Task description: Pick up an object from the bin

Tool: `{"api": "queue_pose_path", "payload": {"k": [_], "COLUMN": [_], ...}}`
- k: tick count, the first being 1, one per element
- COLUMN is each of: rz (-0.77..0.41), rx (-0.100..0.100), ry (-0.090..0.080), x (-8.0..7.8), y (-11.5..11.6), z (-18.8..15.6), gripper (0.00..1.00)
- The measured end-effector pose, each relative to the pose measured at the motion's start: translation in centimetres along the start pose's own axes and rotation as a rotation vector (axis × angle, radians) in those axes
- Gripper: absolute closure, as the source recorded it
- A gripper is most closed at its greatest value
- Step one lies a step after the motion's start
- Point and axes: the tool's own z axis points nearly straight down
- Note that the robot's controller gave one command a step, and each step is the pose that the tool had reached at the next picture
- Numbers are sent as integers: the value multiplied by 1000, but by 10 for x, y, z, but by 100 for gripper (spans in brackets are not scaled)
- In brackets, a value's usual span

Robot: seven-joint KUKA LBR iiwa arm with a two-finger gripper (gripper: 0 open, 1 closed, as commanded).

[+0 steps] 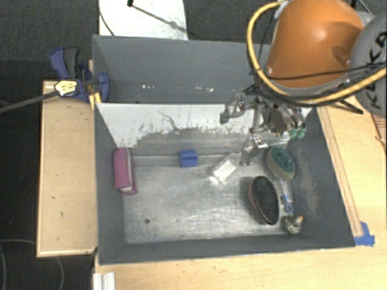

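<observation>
Here the gripper (249, 150) hangs low in the back right part of the bin (193, 213), under the arm's big orange cover (308, 35), and its metal tip is too tangled with the wrist hardware to judge, so I cannot tell whether it is released or clenched. Nearest to it is a small white piece (223, 170), pale and somewhat crumpled in look, lying on the bin floor just beside the tip, toward the lower left; nothing shows it to be grasped. On the gripper's other side, just to the right, lies a teal round brush (281, 162) whose thin handle runs toward the front (ending near a small metallic bit (294, 224) in the front right corner). Beside that handle, in front of the gripper, sits a black oval brush (263, 199). Farther out to the left, a small blue block (188, 157) rests near the back wall, well apart from the white piece. Farthest of all, a pink tube (123, 169) lies along the left wall.
</observation>
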Motion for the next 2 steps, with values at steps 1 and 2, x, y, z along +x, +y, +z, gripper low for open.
{"api": "queue_pose_path", "payload": {"k": [1, 2], "rz": [-219, -210], "rx": [-5, -2], "ry": [18, 15], "x": [54, 82], "y": [-41, -101], "z": [160, 174], "gripper": [0, 0]}}
